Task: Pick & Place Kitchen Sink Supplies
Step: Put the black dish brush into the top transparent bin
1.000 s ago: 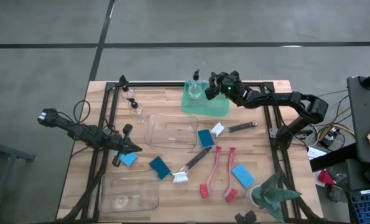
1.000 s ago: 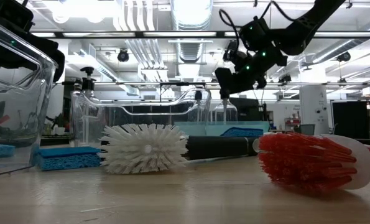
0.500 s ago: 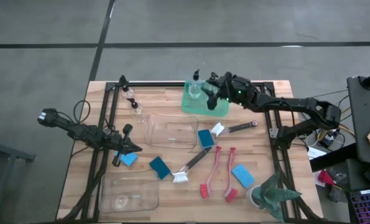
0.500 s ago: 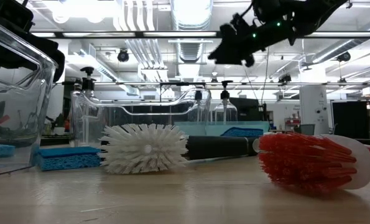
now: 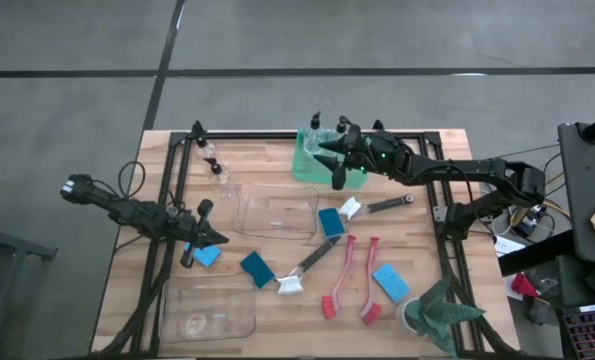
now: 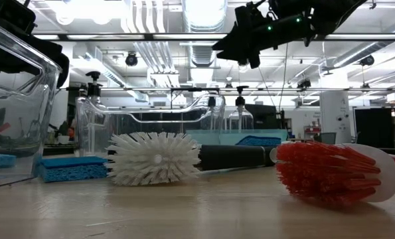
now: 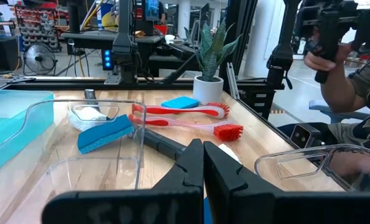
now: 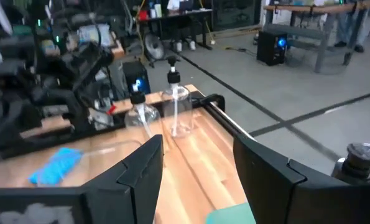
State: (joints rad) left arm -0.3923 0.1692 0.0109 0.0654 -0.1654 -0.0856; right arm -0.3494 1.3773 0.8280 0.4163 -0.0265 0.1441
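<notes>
Right hand (image 5: 329,163) open and holding nothing, fingers partly spread, raised over the near edge of the green tray (image 5: 357,176) at about 12 o'clock on the desk (image 5: 427,250). Inside that tray, two pump bottles (image 5: 315,140). Two more pump bottles (image 5: 213,165) upright at roughly 10 o'clock, close beside the desk frame; same pair in the right wrist view (image 8: 175,106), touching or nearly so.

Left hand (image 5: 217,238) low at 9 o'clock, fingers pressed together on nothing, tip just beside a blue sponge (image 5: 207,256). A second sponge (image 5: 258,268) near the centre, a third (image 5: 330,222) just past it, a fourth (image 5: 390,283) toward 4 o'clock.

Black brush with white bristles (image 5: 305,268) lying at the centre, head toward 6 o'clock. Another black-handled brush (image 5: 375,207) at 2 o'clock. Two red brushes (image 5: 352,280) side by side at 5 o'clock. One clear bin (image 5: 274,210) at centre, another (image 5: 207,311) at 7 o'clock. Potted plant (image 5: 437,315) at the 5 o'clock corner.
</notes>
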